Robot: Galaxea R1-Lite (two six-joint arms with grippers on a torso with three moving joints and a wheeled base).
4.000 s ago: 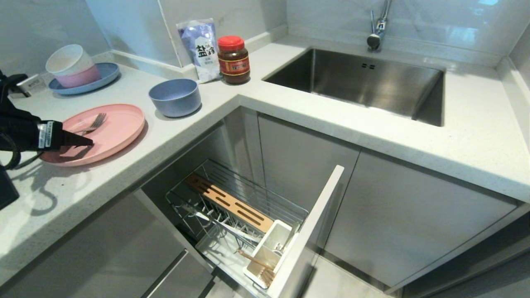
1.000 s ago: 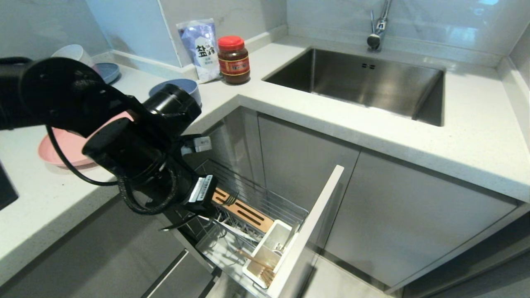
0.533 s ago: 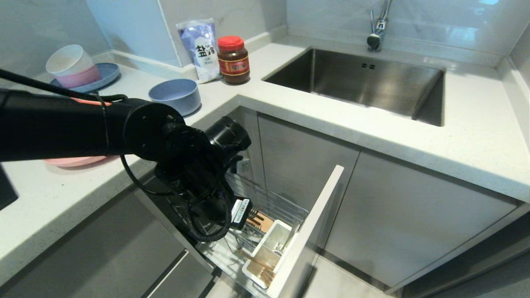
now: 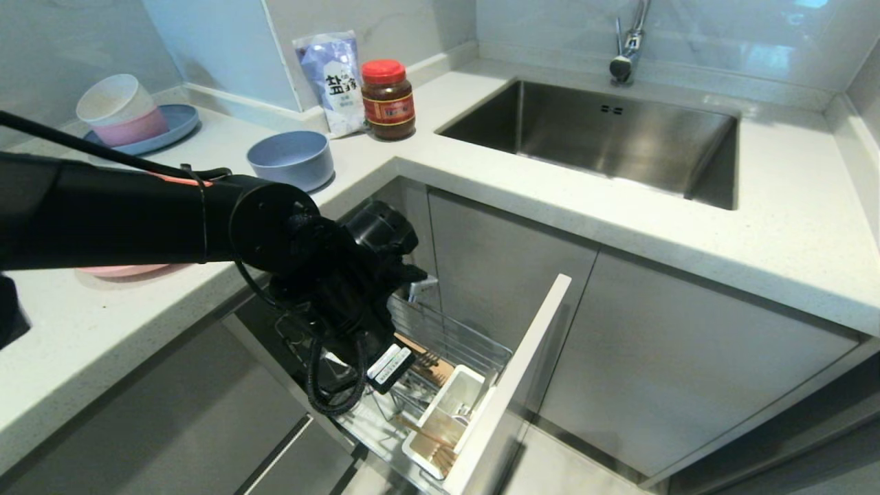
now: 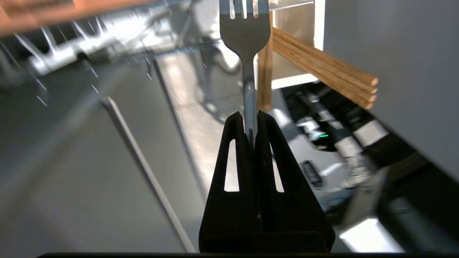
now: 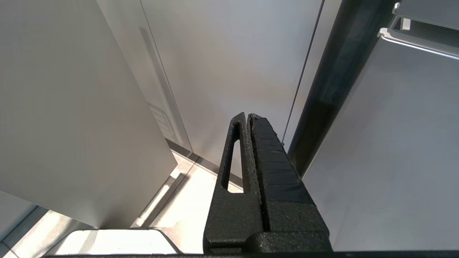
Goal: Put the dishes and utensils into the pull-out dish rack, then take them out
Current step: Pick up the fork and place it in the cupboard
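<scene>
At the far left of the bench (image 4: 103, 330) a white bowl (image 4: 113, 98) sits nested in a pink bowl (image 4: 132, 126) on a small blue plate (image 4: 175, 122). Nearer, the large pink plate (image 4: 120, 269) lies flat on the bench, mostly hidden behind the left arm (only a sliver of its rim shows below the arm). Just right of that stack, the blue-grey bowl (image 4: 291, 159) stands upright on the bench, apart from the plate. Behind it, against the wall, are a salt bag (image 4: 333, 81) and a red-lidded jar (image 4: 388, 99), side by side.

The left arm reaches from the left edge down over the pull-out dish rack (image 4: 454, 344), which stands drawn out of the cabinet below the bench corner. The left tool (image 5: 250, 120) is pinched tight on the slim handle of a silver fork (image 5: 245, 34), tines pointing away from the wrist toward the white cutlery box (image 4: 450, 405). The fork is in the air above the rack, just beside the slotted wooden bar (image 4: 430, 363). The wooden chopsticks (image 5: 321, 73) lean in the cutlery box, their ends sticking out past its rim, close to the fork's neck.

Farther right, the steel sink (image 4: 605, 137) is set into the bench with the tap (image 4: 629, 45) behind it.

The right tool (image 6: 248, 118) hangs low beside grey cabinet fronts, its fingers pressed together on nothing.
</scene>
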